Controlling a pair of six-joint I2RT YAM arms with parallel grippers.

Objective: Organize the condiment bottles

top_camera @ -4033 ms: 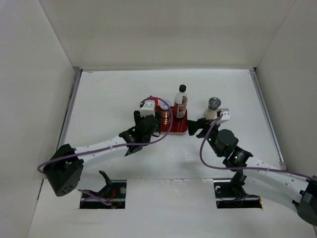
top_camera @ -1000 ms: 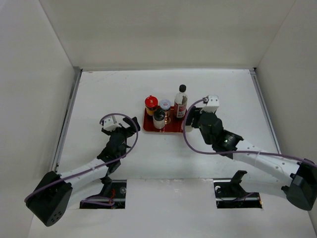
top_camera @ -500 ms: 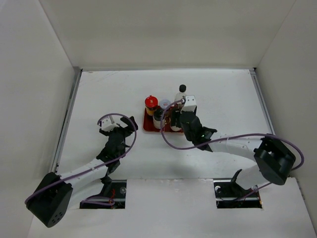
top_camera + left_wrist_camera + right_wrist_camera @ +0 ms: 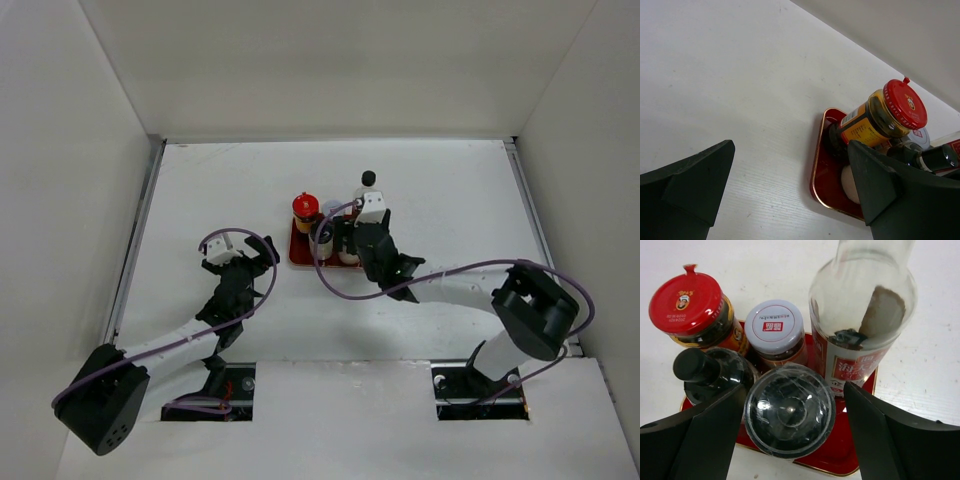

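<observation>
The condiment bottles stand together on a red tray [image 4: 860, 452]. They are a red-lidded jar [image 4: 685, 302], a white-lidded jar [image 4: 774, 325], a tall clear bottle [image 4: 860, 305] with a red label, a black-capped jar [image 4: 697, 365] and a grey-lidded jar [image 4: 790, 410]. My right gripper [image 4: 796, 387] hangs open over the grey-lidded jar, with a gap on the right side. In the top view it [image 4: 347, 238] covers the tray's right half. My left gripper [image 4: 790, 145] is open and empty, left of the tray [image 4: 815, 175].
White walls enclose the table on three sides. Purple cables loop above both wrists; the right one [image 4: 322, 275] hangs by the tray's front edge. The left gripper [image 4: 255, 252] sits just left of the tray [image 4: 297, 255].
The right arm swung left over the tray with the grey-lidded jar and its jaws have now widened off it. The left arm has pulled back to the left of the tray.
</observation>
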